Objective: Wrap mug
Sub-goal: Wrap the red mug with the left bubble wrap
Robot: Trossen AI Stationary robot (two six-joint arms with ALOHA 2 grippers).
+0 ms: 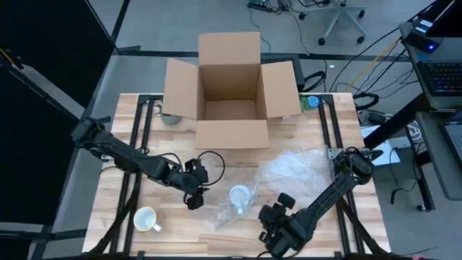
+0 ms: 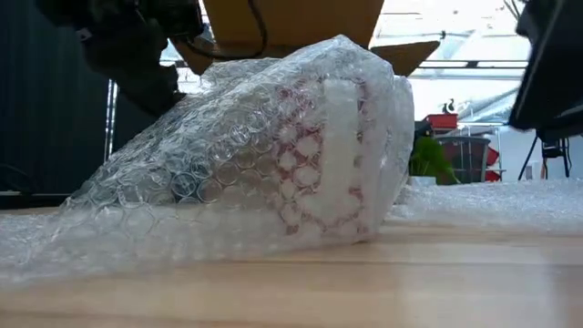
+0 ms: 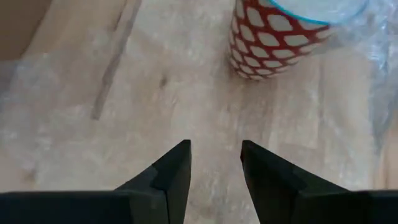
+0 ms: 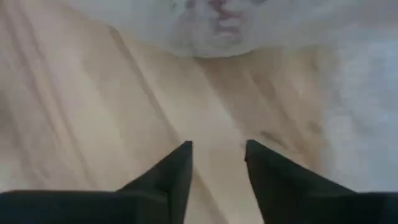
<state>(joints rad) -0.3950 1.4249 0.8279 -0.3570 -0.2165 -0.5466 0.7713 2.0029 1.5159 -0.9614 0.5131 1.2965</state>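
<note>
Mug, red with a white lattice pattern and pale interior [image 1: 239, 196], stands near the front middle of the light wooden slatted table [image 1: 303, 137], on and partly under a sheet of clear bubble wrap [image 1: 292, 167]. In the low view the wrap [image 2: 246, 155] drapes over the mug [image 2: 314, 150], whose red pattern shows through the bubbles. In the left wrist view the mug's base [image 3: 280, 37] rests on the wrap-covered wood.

Box, brown corrugated cardboard, flaps folded outward [image 1: 229, 90], sits at the back middle of the table; its visible floor holds nothing that can be made out.

Second mug, white with a pale yellowish interior [image 1: 146, 219], stands at the front left, well apart from the wrap; no contents can be made out.

Left gripper [image 1: 193, 201], just left of the patterned mug, fingers [image 3: 168, 180] parted with a narrow gap, holding nothing.

Right gripper [image 1: 268, 214], just right of the patterned mug at the wrap's front edge, fingers [image 4: 171, 180] likewise slightly parted, holding nothing.

Green object [image 1: 310, 102], partly hidden behind the box's right flap; identity unclear.
</note>
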